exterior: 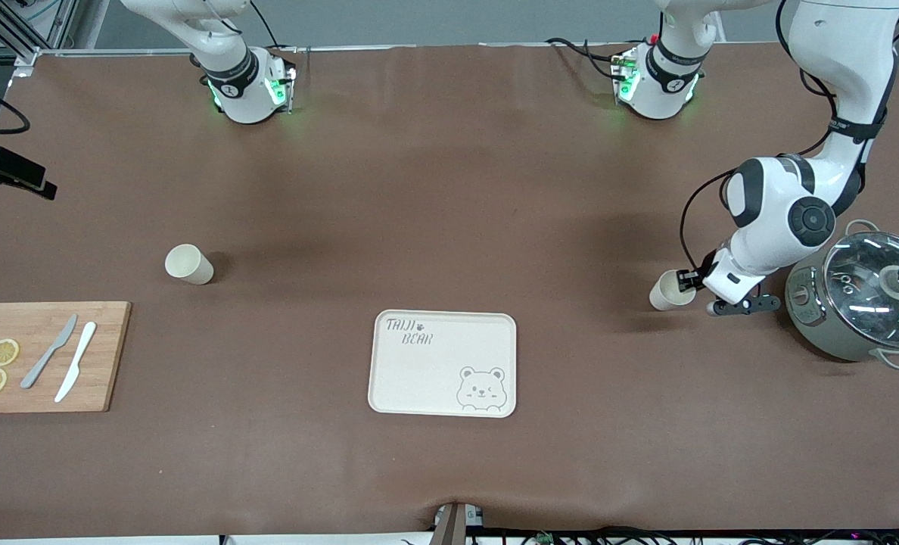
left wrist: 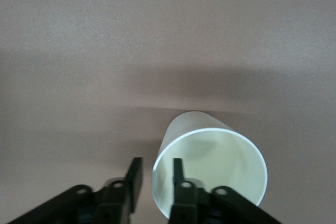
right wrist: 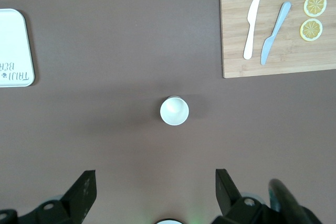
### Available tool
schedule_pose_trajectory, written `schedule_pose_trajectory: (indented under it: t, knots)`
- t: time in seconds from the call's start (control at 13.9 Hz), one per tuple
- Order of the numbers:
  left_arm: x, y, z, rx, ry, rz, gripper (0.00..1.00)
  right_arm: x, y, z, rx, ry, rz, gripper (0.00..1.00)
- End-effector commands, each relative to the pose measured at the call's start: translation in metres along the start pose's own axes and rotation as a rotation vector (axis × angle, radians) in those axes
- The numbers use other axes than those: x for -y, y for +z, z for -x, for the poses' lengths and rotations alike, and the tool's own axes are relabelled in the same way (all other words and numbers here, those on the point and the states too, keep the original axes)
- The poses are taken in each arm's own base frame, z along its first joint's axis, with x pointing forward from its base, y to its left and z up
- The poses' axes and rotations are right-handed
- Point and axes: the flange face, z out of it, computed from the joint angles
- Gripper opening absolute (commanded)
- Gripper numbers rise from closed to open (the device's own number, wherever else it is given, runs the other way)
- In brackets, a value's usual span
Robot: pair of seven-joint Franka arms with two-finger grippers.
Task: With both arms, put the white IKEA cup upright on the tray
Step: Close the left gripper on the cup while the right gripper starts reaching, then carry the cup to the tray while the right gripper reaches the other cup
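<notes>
**Left arm closing on first cup at its rim; lift and carry to tray still ahead**

Left tool (exterior: 689, 281) is sitting low on the brown table (exterior: 449, 212), beside the grey lidded pot (exterior: 862, 306). It is closing on the rim wall of a white plastic cup standing upright: one finger (left wrist: 177, 174) inside the mouth, the other outside, gap narrow.

Right tool (right wrist: 152, 195) is hanging wide open and empty, high over the second white cup (exterior: 188, 264), which is sitting nearer the wooden cutting board (exterior: 45, 356).

Next move, as I read it: lift the cup, carry to the cream rectangular "TAIJI BEAR" tray (exterior: 443, 363).

Containers: both cups are looking empty, tray is bare, pot contents unclear under the glass lid.
</notes>
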Motion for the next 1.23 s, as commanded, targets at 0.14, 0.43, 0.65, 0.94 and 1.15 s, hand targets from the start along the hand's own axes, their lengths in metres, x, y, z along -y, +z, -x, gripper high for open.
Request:
schedule_pose_trajectory:
  t: [0.14,0.43,0.65,0.94,1.15]
  knots:
    - [-0.012,-0.006,-0.003,-0.017,0.003,0.021,0.00,-0.004,0.028,-0.020,0.045,0.004,-0.004,1.00]
    - [-0.037,-0.031,0.000,-0.041,0.036,0.030,0.00,-0.016,0.064,-0.032,0.111,0.023,-0.007,1.00]
    - [-0.102,-0.076,-0.007,-0.031,0.034,0.057,0.00,-0.027,0.120,-0.034,0.142,0.042,-0.012,1.00]
    - [-0.176,-0.136,-0.037,-0.011,-0.015,0.115,0.00,-0.042,0.180,-0.027,0.163,0.068,-0.015,1.00]
    - [-0.229,-0.150,-0.050,0.010,-0.038,0.213,0.00,-0.047,0.227,-0.020,0.152,0.079,-0.016,1.00]
